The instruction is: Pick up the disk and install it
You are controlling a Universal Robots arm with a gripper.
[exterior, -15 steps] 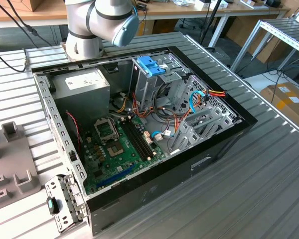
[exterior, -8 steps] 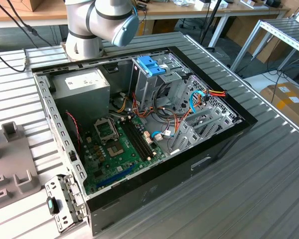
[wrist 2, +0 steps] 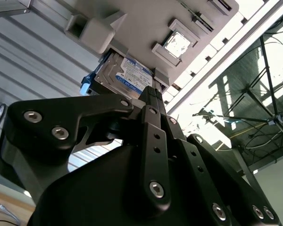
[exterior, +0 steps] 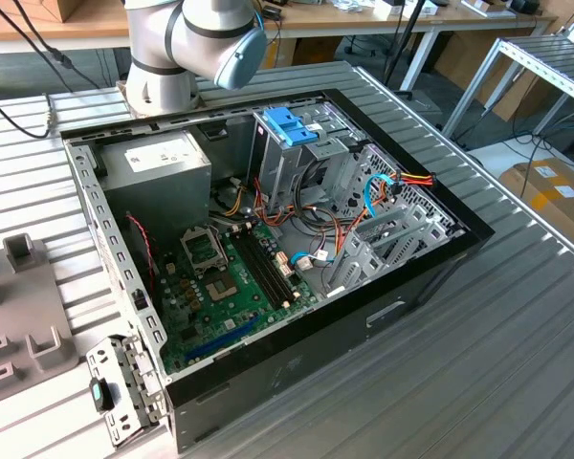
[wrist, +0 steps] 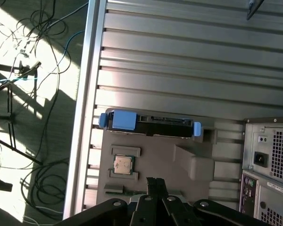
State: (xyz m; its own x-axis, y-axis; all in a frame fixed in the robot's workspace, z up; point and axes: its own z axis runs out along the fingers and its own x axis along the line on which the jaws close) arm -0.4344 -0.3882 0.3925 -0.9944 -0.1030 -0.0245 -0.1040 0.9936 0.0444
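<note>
Table (exterior: 497, 382): ribbed metal, carrying the case and the parts fixture; bare slats beyond the fixture in the first wrist view.
Computer case (exterior: 364, 316): laid on its side with the cover off, board and cables facing up, probably so the bays can be reached from above.
Arm (exterior: 187, 43): grey joints at the far edge of the case in the exterior view.
Drive cage (exterior: 287, 167): upright inside the case, topped by a blue handle (exterior: 289, 124).
Fixture (wrist: 179, 155): grey moulded tray just beside the case's rear panel, with pockets shaped to keep each part in a set pose.
Gripper (wrist: 155, 181): hanging above the fixture, clear of the disk, fingers drawn together with nothing between them.
Disk (wrist: 150, 123): standing on its long edge in a slot at the fixture's far side, blue carrier around it and upper edge free, likely so it can be taken from above; not yet lifted or in the case.
Processor chip (wrist: 123, 164): flat in a square pocket near the disk.
</note>
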